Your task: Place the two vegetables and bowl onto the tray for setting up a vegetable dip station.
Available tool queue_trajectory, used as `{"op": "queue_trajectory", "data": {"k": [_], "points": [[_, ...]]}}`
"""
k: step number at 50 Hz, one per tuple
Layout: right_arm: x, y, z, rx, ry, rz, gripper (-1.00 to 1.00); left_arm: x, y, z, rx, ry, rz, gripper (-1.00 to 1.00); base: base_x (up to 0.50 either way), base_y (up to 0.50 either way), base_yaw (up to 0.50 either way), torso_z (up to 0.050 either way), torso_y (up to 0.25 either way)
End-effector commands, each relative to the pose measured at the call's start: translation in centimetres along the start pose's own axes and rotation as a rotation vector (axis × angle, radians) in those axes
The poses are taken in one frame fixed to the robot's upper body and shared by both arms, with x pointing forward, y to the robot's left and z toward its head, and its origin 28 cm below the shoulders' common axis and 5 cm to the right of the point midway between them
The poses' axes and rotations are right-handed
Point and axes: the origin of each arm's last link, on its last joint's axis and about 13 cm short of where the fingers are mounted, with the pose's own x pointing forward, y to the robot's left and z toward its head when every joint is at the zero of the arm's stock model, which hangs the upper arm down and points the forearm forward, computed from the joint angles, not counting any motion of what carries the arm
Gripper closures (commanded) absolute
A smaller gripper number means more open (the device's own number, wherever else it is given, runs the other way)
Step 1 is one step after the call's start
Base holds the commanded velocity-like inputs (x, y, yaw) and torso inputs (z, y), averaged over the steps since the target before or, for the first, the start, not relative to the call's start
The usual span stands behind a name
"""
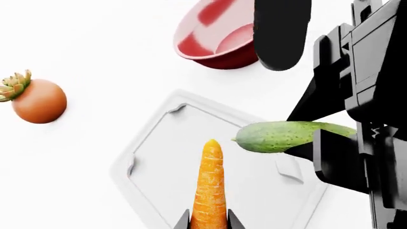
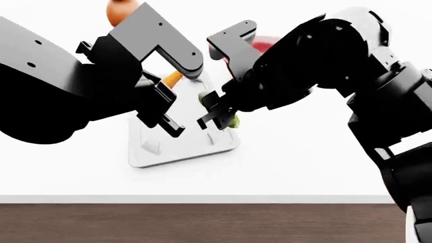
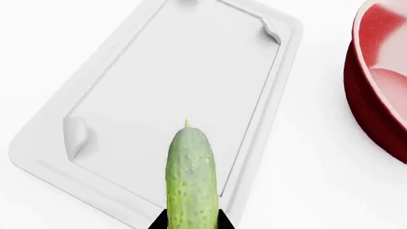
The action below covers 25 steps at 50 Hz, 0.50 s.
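Two grippers hang over the tray (image 2: 177, 154), each grasping a vegetable. Left gripper (image 1: 208, 224): jaws clenched on the carrot (image 1: 210, 186). Right gripper (image 3: 190, 224): jaws clenched on the cucumber (image 3: 190, 176), held above the tray's edge. In the head view, the bowl (image 2: 263, 44) sits off the tray at 1 o'clock, and a round orange vegetable (image 1: 37, 99) at 11 o'clock.

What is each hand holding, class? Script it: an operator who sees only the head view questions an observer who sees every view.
Observer: The left hand is shut on the carrot, above the tray.
Operator: And the right hand?
Observer: The right hand grips the cucumber, also above the tray.
Operator: Where's the bowl?
Observer: The bowl sits beside the tray, outside its rim.
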Motion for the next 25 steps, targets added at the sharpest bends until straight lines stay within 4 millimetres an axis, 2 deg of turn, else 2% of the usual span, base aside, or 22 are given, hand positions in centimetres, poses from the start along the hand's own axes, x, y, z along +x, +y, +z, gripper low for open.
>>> {"op": "queue_trajectory", "data": {"k": [1, 9, 25], "points": [[1.5, 0.3, 0.9, -0.022, -0.009, 0.036, 1.0, -0.6, 0.4, 0.1, -0.011, -0.013, 0.025, 1.0, 0.0, 0.0, 0.0, 0.0, 0.0], [2.6, 0.2, 0.8, -0.019, 0.012, 0.054, 1.0, -1.6, 0.7, 0.2, -0.025, -0.035, 0.047, 1.0, 0.0, 0.0, 0.0, 0.0, 0.0], [3.5, 0.4, 0.9, -0.024, 0.031, 0.076, 1.0, -1.8, 0.9, 0.1, -0.037, -0.044, 0.055, 1.0, 0.0, 0.0, 0.0, 0.0, 0.0]]}}
